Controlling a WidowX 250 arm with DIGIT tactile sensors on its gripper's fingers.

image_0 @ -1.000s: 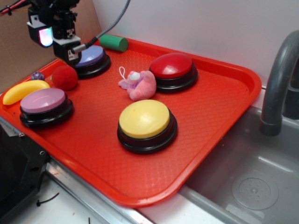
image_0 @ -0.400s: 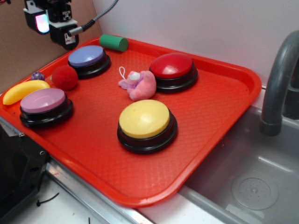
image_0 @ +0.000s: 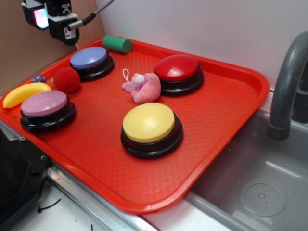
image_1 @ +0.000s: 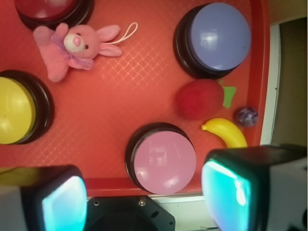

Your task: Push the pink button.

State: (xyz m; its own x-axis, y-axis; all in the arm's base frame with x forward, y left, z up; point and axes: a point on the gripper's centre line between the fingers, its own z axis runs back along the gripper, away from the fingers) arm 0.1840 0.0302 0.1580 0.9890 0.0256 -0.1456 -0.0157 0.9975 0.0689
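Exterior view shows a red tray (image_0: 231, 115) on a counter beside a grey sink (image_0: 260, 187) and tap (image_0: 286, 82). Four large round buttons on black bases sit on the tray. The pink button (image_0: 44, 104), with a smooth pale pink-mauve cap, stands at the tray's near left corner, just beside a yellow toy banana (image_0: 24, 93). A lavender-blue button (image_0: 89, 57) sits at the back left, a red button (image_0: 177, 68) at the back, and a yellow button (image_0: 149, 122) in the middle front. A small pink plush rabbit (image_0: 144, 86) lies between the red and yellow buttons. A fuzzy red ball (image_0: 66, 79) rests between the pink and lavender-blue buttons, and a green cylinder (image_0: 117, 44) lies on the tray's back rim.

The gripper (image_0: 50, 19) hangs high at the top left, above the tray's near left corner, well apart from every button. Wrist view, looking straight down, shows its two pads spread wide with nothing between them, so the gripper is open and empty. The pink button (image_1: 163, 161) appears low in that view, between the pads but far below them.

Judging by this, the task is not yet done: the pink cap is untouched, and the gripper needs to descend to press
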